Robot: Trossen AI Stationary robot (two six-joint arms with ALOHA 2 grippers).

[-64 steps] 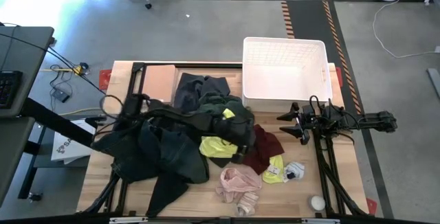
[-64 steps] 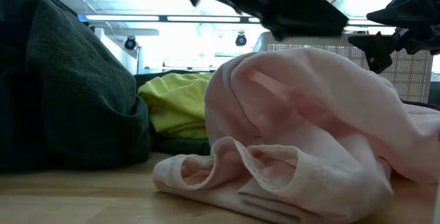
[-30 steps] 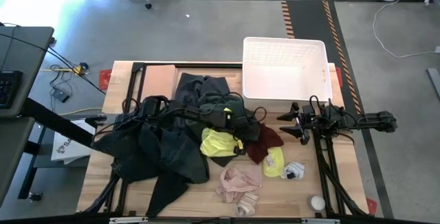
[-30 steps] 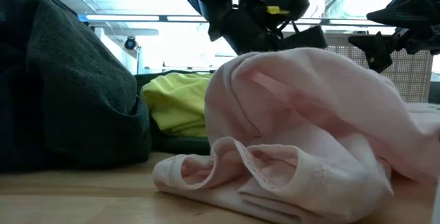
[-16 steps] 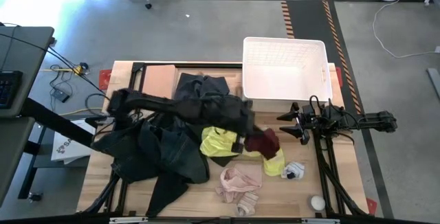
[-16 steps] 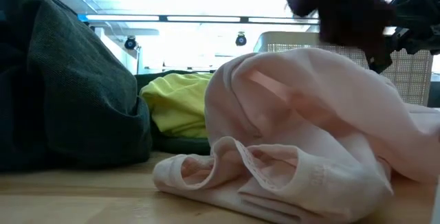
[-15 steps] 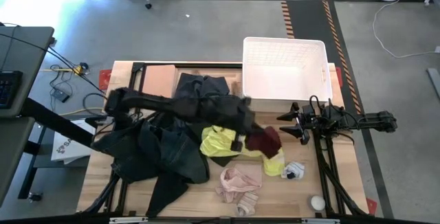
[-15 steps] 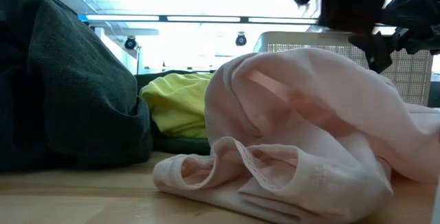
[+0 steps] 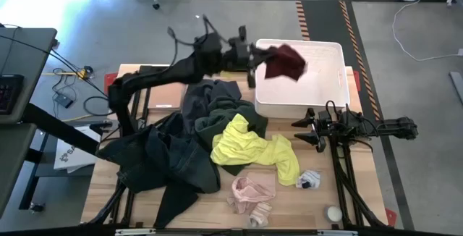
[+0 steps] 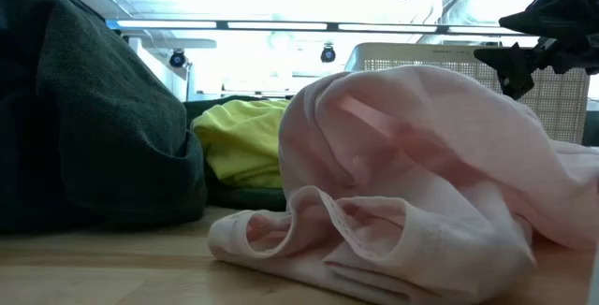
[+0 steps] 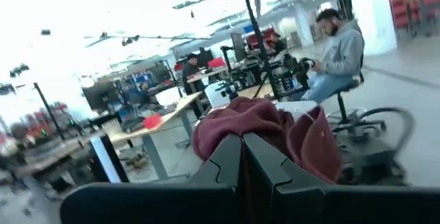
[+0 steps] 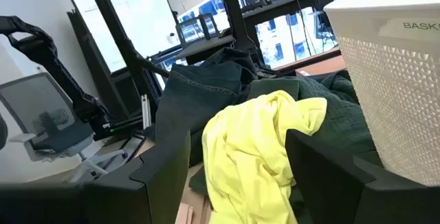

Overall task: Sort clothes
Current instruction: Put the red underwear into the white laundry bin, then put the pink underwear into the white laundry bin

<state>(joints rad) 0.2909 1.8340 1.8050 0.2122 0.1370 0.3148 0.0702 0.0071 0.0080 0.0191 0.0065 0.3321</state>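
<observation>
Your left end effector was raised over the near-left corner of the white basket, its fingers pressed together on the maroon garment, which hung above the basket's inside. Your right end effector waited spread wide beside the basket, above the desk, near the neon yellow garment.

Pale pink garment in foreground on table; neon yellow garment and dark green garment behind.
</observation>
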